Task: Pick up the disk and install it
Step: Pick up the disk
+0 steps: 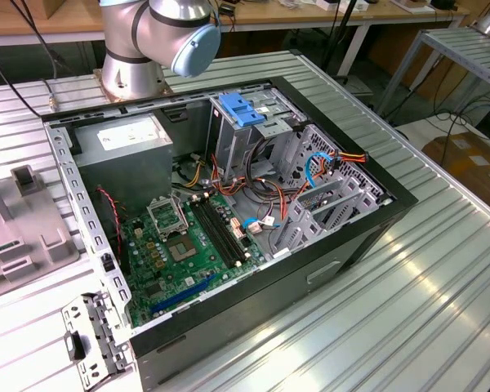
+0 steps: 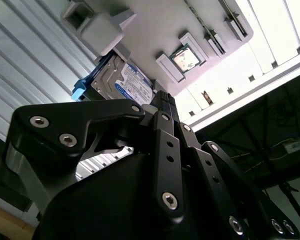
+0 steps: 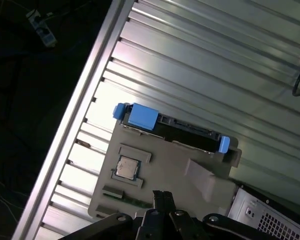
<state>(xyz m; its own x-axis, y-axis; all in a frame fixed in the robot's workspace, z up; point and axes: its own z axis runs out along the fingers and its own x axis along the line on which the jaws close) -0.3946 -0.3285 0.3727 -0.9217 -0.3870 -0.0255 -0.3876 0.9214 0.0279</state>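
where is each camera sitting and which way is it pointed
Exterior view: off the arm, high, looking down into the open computer case on the ribbed table; the arm shows beyond it.
First wrist view: on the arm, looking down past the gripper at the disk at the grey tray's edge.
Second wrist view: on the arm, close behind the gripper, facing the same disk.
Both wrist views share gripper, disk, tray.

**Ribbed metal tabletop carries case, plate and arm base**

The ribbed silver tabletop (image 1: 416, 310) bears an open computer case (image 1: 253, 304), with the arm's base (image 1: 126, 80) behind it. A perforated bracket (image 1: 96, 336) lies by the case's corner. A grey fixture plate (image 3: 170, 165) has the disk (image 3: 182, 131) along its edge.
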